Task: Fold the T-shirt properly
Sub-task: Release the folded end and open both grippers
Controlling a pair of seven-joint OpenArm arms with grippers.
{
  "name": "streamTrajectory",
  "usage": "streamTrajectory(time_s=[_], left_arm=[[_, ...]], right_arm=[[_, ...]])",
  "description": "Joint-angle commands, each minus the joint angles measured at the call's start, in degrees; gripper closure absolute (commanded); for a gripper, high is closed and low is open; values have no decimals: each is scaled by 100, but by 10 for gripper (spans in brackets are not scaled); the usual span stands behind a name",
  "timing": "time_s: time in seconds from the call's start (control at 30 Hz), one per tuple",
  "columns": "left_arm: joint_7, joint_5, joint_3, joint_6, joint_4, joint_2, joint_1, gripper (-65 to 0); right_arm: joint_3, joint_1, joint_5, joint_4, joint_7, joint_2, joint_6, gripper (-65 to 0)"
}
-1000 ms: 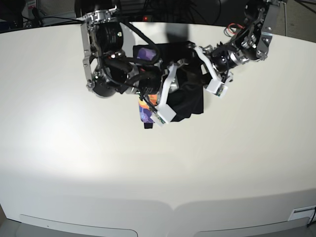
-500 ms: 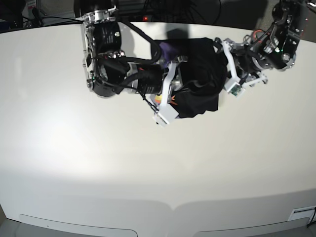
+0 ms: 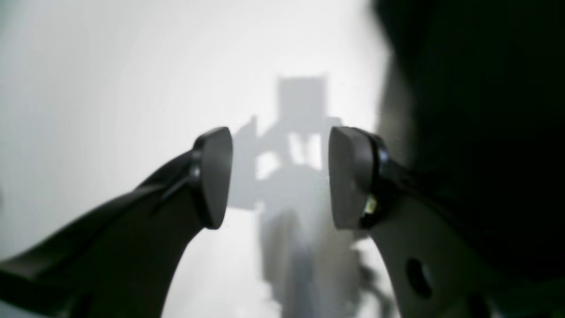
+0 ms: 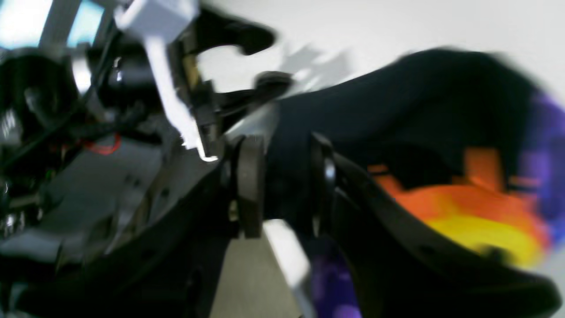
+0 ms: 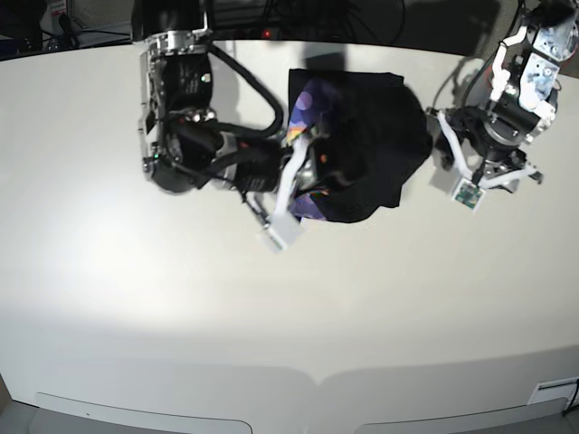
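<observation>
The black T-shirt (image 5: 371, 136) lies bunched at the table's far middle, with its orange and purple print showing along its left edge. My right gripper (image 5: 306, 174) reaches into that left edge. In the right wrist view its pads stand partly apart, and black cloth (image 4: 397, 110) fills the gap of the gripper (image 4: 287, 185). My left gripper (image 5: 484, 163) hovers just right of the shirt, apart from it. It is open in the left wrist view (image 3: 280, 176) with nothing between its fingers, and the dark shirt (image 3: 476, 132) shows on the right.
The white table (image 5: 271, 316) runs wide and bare toward the front. Cables and dark equipment sit behind the far edge (image 5: 271, 18). The right arm's bulky body (image 5: 181, 117) stands left of the shirt.
The left arm has pulled away to the right, off the shirt. The shirt has shifted right and spread wider. The right gripper's jaws have parted.
</observation>
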Motion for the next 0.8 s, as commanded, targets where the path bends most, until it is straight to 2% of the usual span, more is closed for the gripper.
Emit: streamTrajectory(time_s=[0.0, 0.1, 0.17, 0.3, 0.37, 0.53, 0.6, 0.63, 0.7, 0.77], left_arm=[[-101, 197, -35, 216, 98, -144, -48, -339], [-109, 323, -35, 785, 101, -317, -48, -339], [-173, 22, -33, 872, 101, -350, -48, -339], [-457, -918, -33, 570, 170, -343, -46, -339], [-568, -1207, -33, 391, 407, -343, 20, -339], [-1043, -1266, -33, -26, 1624, -345, 599, -336], [-1300, -1388, -33, -426, 2013, -343, 866, -266], [-1508, -1497, -33, -643, 2109, -341, 992, -191], [-1934, -1626, -33, -986, 2124, -315, 1193, 0], [-2063, -1624, -33, -1001, 2085, -166, 1316, 0]], right_arm=[[111, 140, 144, 101, 111, -26, 28, -173], [511, 245, -42, 101, 133, 17, 28, -173], [706, 254, -107, 101, 184, 122, 28, -171], [850, 249, -350, 101, 195, 424, 28, -89], [855, 249, -579, 101, 199, 647, 28, -84], [855, 247, -951, 101, 365, 1191, 28, -84], [857, 249, -1088, 101, 417, 1263, 28, -84], [874, 247, -1108, 101, 420, 1270, 28, -84], [916, 243, -1106, 101, 420, 1270, 28, -84], [984, 234, -1106, 101, 426, 1270, 28, -84]])
